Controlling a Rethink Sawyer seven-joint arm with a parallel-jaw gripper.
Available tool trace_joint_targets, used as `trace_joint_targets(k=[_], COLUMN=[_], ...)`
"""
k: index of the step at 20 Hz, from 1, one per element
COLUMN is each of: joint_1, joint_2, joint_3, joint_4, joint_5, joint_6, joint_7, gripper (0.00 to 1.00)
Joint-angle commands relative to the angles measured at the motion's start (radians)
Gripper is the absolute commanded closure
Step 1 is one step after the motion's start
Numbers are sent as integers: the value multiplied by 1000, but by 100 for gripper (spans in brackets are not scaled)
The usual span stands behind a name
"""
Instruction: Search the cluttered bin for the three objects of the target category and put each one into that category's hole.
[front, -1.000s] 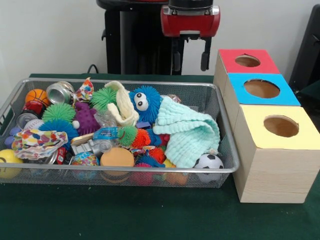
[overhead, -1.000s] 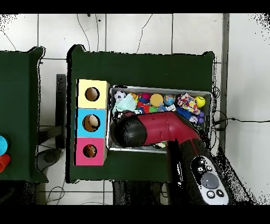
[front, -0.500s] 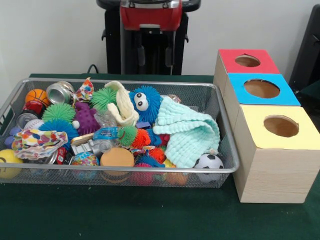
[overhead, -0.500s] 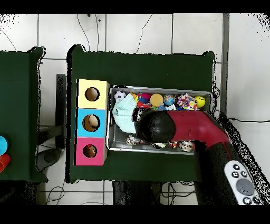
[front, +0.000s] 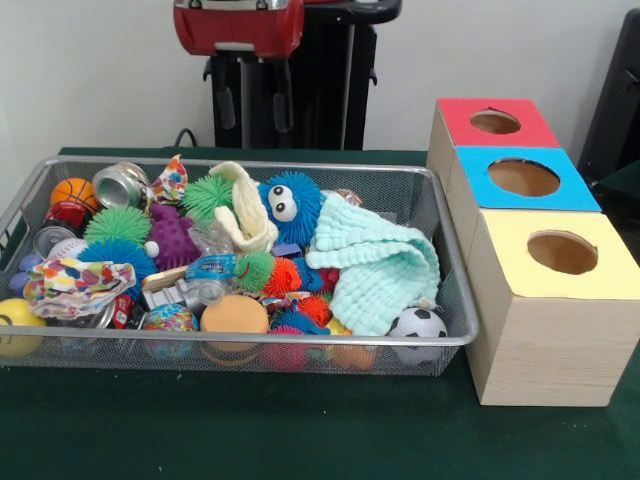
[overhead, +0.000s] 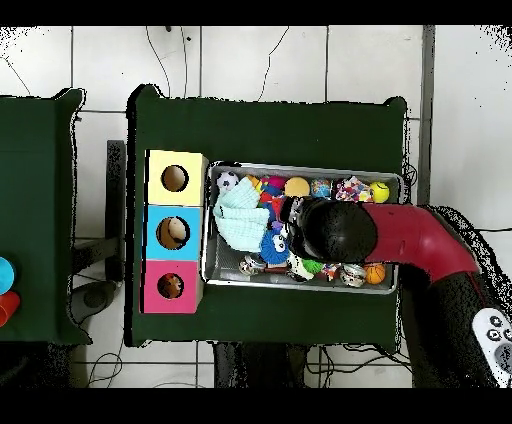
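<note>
Cloths lie scattered through a wire basket (front: 455, 340) crammed with toys on a green table (front: 300, 430): the polka-dot cloth (front: 72, 284) near the front left, the mint-green cloth (front: 375, 265) heaped at the right end, a cream cloth (front: 245, 212) draped further back beside a blue fuzzy toy with eyes (front: 288, 203). A small soccer ball (front: 417, 322) sits at the front right corner. Right of the basket stand three wooden boxes, the yellow box (front: 555, 300) nearest, its round hole (front: 562, 252) empty. The gripper (front: 253, 105) hangs above the basket's middle, two fingers apart, holding nothing. Overhead, the red arm (overhead: 400, 238) covers the basket's middle, hiding the gripper; objects inside the blue box (overhead: 173, 233) and red box (overhead: 170, 286) show only there.
</note>
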Motion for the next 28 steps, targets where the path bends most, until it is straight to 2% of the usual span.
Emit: trace_joint_targets(k=[1,7,10,15,18,25,28], joint_1=[-12,19,29,39,54,69,57], joint_2=[37,126,167,172,141,274,322], joint_3=[62,40,34,25,12,5,21], joint_4=[-72,-166,-217,-224,-220,-421,-476], joint_5=[-69,-79,-86,-68,-66,-115,-125], joint_6=[104,116,129,124,130,195,202], joint_7=[-245,-205,-213,-185,-163,-250,-293], gripper=[0,0,0,0,0,0,0])
